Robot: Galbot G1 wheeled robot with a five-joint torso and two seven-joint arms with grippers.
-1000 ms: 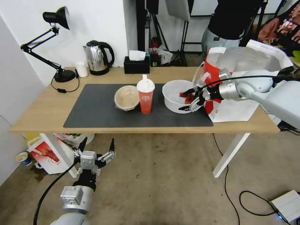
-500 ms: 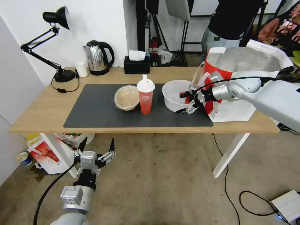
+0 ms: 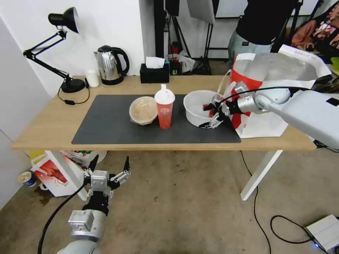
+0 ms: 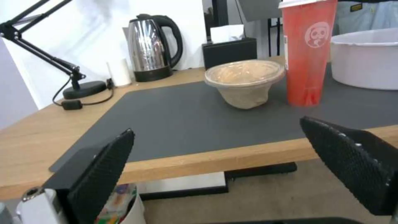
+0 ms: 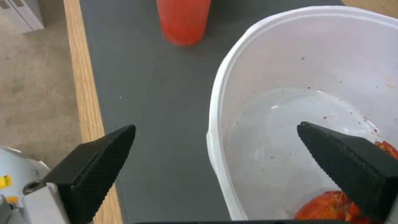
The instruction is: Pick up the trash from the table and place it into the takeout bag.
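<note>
The white bowl (image 3: 193, 103) with red crayfish shells (image 5: 327, 203) stands on the dark mat (image 3: 113, 123) of the table (image 3: 49, 123). My right gripper (image 3: 205, 115) is open and straddles the bowl's front rim (image 5: 215, 124), one finger inside and one outside. The red white-lidded cup (image 3: 164, 106) and the beige lidded container (image 3: 143, 110) stand to the bowl's left. The takeout bag (image 3: 268, 70) stands open at the table's right end, just behind my right arm. My left gripper (image 3: 107, 170) is open in front of the table's front edge.
A desk lamp (image 3: 65, 84), small white cup (image 3: 93, 78), kettle (image 3: 111, 65) and black tissue box (image 3: 154, 72) line the table's back edge. A smaller crayfish-printed bag (image 3: 53, 174) sits under the table on the left. Cables and a white box (image 3: 325, 231) lie on the floor at right.
My right gripper has moved left and slightly down, so its open fingers now sit on either side of the bowl's front rim. The left arm has not moved.
</note>
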